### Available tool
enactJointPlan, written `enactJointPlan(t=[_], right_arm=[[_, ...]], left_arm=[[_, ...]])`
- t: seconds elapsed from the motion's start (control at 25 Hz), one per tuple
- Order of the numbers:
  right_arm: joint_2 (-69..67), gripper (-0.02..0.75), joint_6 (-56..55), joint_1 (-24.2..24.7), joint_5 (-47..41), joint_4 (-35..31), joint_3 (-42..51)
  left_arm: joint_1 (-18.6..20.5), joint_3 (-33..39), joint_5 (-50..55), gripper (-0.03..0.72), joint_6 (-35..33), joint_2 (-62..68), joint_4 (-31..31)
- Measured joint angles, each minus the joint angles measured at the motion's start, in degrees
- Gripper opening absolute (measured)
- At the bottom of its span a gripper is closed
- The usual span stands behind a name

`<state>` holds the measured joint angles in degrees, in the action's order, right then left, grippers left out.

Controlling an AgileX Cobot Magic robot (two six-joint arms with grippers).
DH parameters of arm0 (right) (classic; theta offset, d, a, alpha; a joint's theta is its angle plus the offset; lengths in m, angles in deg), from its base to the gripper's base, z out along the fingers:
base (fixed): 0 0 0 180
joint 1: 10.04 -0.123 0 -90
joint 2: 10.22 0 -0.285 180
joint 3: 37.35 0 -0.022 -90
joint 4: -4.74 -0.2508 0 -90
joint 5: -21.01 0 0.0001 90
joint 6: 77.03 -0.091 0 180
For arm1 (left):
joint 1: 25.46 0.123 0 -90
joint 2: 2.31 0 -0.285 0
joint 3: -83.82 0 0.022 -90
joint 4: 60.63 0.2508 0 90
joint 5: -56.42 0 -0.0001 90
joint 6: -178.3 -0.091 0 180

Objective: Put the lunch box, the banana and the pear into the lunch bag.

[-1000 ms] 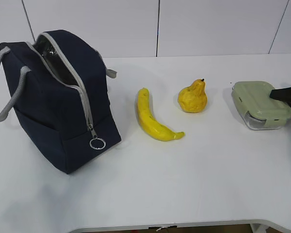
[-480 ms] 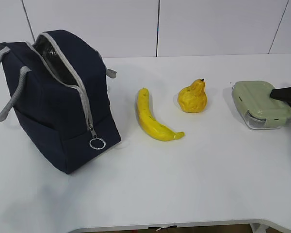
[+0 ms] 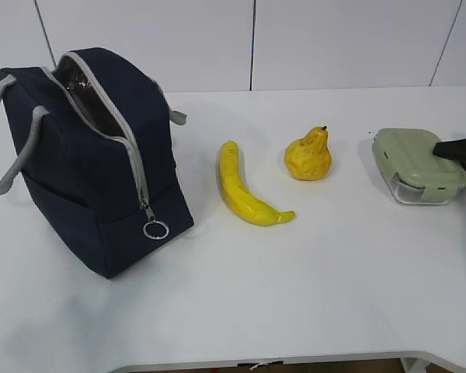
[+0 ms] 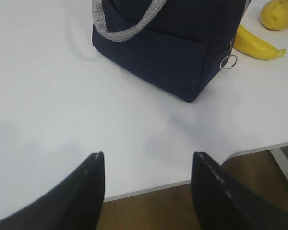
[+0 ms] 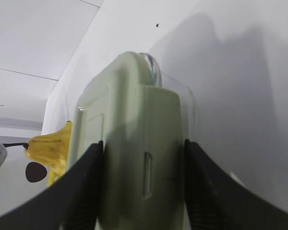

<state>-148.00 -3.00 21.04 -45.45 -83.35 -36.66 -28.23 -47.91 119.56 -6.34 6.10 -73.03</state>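
Note:
The lunch box (image 3: 415, 165), clear with a sage-green lid, is at the right of the white table (image 3: 334, 264). My right gripper (image 3: 455, 150) is shut on it, and the right wrist view shows both fingers pressed against its sides (image 5: 144, 148). The pear (image 3: 309, 158) stands left of the box, and the banana (image 3: 245, 194) lies left of the pear. The navy lunch bag (image 3: 93, 179) stands at the left with its zipper open. My left gripper (image 4: 148, 160) is open and empty above the table's front edge, short of the bag (image 4: 168, 57).
The bag's grey strap handles (image 3: 0, 148) hang off its left side and the metal ring pull (image 3: 156, 229) hangs at its front corner. A white wall runs behind the table. The table's front edge (image 4: 240, 153) shows in the left wrist view.
The lunch box and my right gripper have shifted very slightly up and to the right. Everything else is still.

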Motion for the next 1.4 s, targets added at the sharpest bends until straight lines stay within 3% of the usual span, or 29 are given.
enactJointPlan(t=[0.56,1.08,1.24,1.4], right_arm=[[7.75,0.379,-6.83,-0.22,2.04,2.58,0.00],[16.04,0.379,-12.50,-5.24,1.19,4.17,0.33],[18.29,0.379,-13.63,-5.55,1.19,4.32,0.33],[20.55,0.379,-14.63,-5.68,1.06,4.38,0.33]], left_arm=[[0.00,0.00,0.00,0.414,0.00,0.00,0.00],[0.00,-0.15,-0.11,0.414,0.00,0.41,0.00],[0.00,-3.25,-0.33,0.408,0.00,3.77,0.00],[0.00,-7.93,-0.85,0.348,0.00,11.88,-0.11]])
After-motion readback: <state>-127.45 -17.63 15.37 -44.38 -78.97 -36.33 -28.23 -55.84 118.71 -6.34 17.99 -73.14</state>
